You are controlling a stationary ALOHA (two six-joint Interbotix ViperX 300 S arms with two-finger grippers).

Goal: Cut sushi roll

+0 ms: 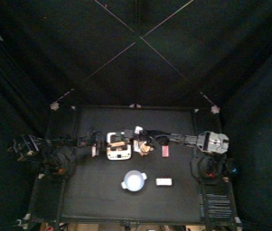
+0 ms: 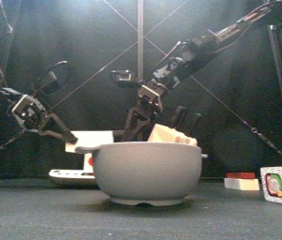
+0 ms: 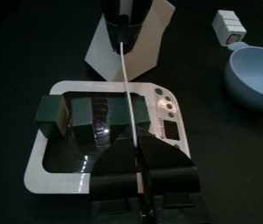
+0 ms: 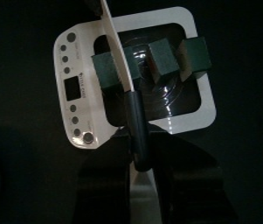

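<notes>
Sushi roll (image 3: 85, 118): I see it lying dark green on the black centre of a white toy cooktop (image 3: 51, 171), left of the tabletop's (image 1: 102, 194) middle in my top view.
Knife (image 4: 114, 61): its pale blade stands edge-down across the roll; the dark handle runs back into the right pincer.
Right pincer (image 4: 141, 157): closed around the knife handle, reaching across from the right to above the cooktop.
Left pincer (image 3: 140, 149): its jaws sit low over the near end of the cooktop, beside the roll; they are closed.
Cooktop markings: a row of small round buttons and a little display window (image 4: 79, 87) on one edge; I can't read any writing there.
Bowl (image 2: 147, 171): pale blue-grey, at the tabletop's front, well apart from the cooktop.
Small carton (image 2: 281, 185): white with coloured print, right of the bowl; its print is too small for me to read.
White knife block (image 3: 131, 39): standing just beyond the cooktop.
</notes>
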